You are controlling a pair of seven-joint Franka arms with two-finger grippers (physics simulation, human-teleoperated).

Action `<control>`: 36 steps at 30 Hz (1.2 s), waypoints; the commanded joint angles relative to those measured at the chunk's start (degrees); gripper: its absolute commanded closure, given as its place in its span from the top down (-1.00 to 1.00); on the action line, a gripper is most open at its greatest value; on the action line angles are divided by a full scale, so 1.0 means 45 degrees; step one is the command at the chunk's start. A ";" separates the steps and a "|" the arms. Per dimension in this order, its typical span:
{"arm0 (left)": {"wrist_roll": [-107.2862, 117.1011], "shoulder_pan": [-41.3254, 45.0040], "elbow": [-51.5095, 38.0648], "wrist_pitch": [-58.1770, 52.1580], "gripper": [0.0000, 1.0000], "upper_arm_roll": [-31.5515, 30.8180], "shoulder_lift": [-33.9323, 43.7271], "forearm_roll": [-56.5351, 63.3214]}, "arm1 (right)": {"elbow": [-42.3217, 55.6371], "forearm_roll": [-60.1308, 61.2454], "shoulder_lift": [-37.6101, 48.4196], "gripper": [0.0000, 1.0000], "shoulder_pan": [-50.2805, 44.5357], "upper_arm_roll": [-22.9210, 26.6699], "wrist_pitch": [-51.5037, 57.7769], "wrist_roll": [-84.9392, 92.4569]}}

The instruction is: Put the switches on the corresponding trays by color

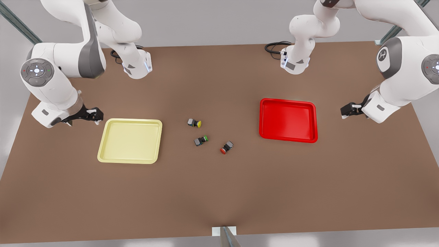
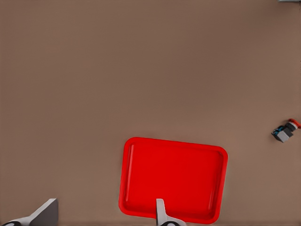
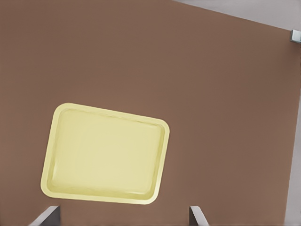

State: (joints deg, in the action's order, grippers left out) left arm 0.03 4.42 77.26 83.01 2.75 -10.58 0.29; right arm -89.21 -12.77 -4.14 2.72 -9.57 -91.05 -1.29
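Meanwhile, Both Trays Sat Empty With the Switches Between Them

Seen from the front view, the brown counter (image 1: 219, 192) carried a pale yellow, rounded-corner plastic tray (image 1: 130, 140) toward the front view's left and a bright glossy red plastic tray (image 1: 288, 119) toward its right. Between them, well apart from either rim, lay three tiny dark grey push-button switches: the yellow-capped switch (image 1: 194, 123), a green-capped switch (image 1: 201, 140) just below it, and the red-capped switch (image 1: 226, 147) nearest the red tray. All three lay on their sides on the bare counter. The right pincer (image 1: 97, 114) hung just beside the yellow tray's outer edge, and the left pincer (image 1: 347, 110) hung near the red tray's outer edge, a gap between them; from this angle I could not tell how far either one's fingers stood apart.

From the left wrist view, the red tray (image 2: 173, 178) lay empty below the camera, and the red-capped switch (image 2: 285, 131) rested on the counter well off to one side. The left pincer's fingers (image 2: 161, 213) were spread wide, holding nothing.

From the right wrist view, the yellow tray (image 3: 105, 154) lay empty on the counter. The right pincer's fingers (image 3: 197, 215) were likewise spread apart and empty.
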 commanded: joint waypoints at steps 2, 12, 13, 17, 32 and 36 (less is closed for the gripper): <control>-0.0046 -0.0006 0.0000 0.0030 1.00 -0.0006 -0.0031 0.0054 | 0.0000 0.0005 -0.0135 1.00 -0.0018 -0.0002 0.0000 -0.0007; 0.2316 0.4896 -0.4004 0.1338 1.00 -0.0182 -0.5889 -0.0239 | -0.3808 0.0884 -0.3807 1.00 -0.2674 -0.5217 -0.6112 0.3723; 0.3527 0.5521 -0.3965 0.1768 1.00 -0.0182 -0.6476 -0.0278 | -0.4315 0.0884 -0.3944 1.00 -0.3084 -0.5217 -0.6874 0.3704; 0.4406 0.6068 -0.3965 0.2921 1.00 -0.0221 -0.7257 -0.0220 | -0.4687 0.0005 -0.5057 1.00 -0.3495 -0.5060 -0.8203 0.3723; 0.1594 0.8763 -0.0470 0.6554 0.98 -0.0260 -0.7785 0.0267 | -0.8828 -0.0327 -0.4179 1.00 -0.3417 -0.4299 -1.2441 0.3743; 0.1555 0.8705 0.0976 0.7120 0.99 -0.0260 -0.7374 0.0796 | -0.9082 -0.0327 -0.4491 1.00 -0.3456 -0.3928 -1.2910 0.3840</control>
State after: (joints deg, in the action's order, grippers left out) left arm 7.03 43.58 81.65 115.05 1.53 -43.77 2.79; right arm -130.08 -14.24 -24.47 -12.65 -27.13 -149.19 16.07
